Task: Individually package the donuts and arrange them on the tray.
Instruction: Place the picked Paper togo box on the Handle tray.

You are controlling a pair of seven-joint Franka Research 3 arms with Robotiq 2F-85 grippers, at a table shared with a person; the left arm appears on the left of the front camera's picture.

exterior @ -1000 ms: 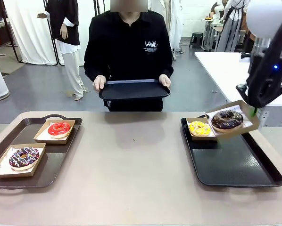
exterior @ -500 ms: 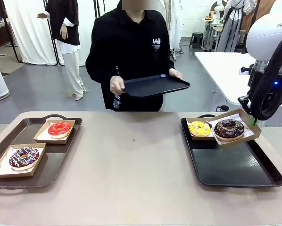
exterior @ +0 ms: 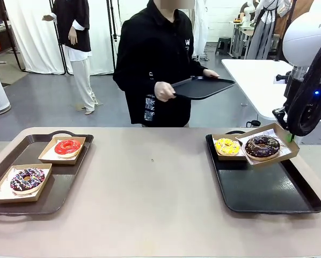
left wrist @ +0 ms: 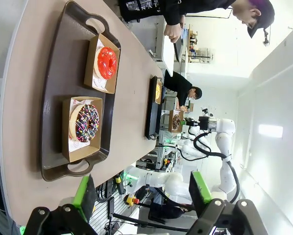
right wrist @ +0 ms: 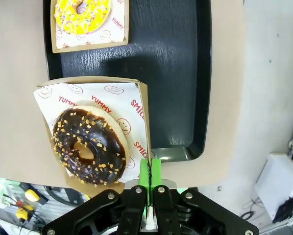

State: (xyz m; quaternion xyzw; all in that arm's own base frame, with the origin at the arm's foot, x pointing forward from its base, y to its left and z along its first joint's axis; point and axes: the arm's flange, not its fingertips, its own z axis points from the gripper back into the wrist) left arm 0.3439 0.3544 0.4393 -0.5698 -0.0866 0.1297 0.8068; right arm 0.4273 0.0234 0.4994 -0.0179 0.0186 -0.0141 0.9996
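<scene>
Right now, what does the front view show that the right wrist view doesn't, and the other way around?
Front view alone: the person carrying an empty black tray, plus the brown tray with the red donut and the purple sprinkled donut.

Right wrist view alone: the right gripper shut on the paper tray's edge, and the "YUMMY" liner print.

Both: the chocolate donut held over the black tray, beside the yellow donut.
</scene>
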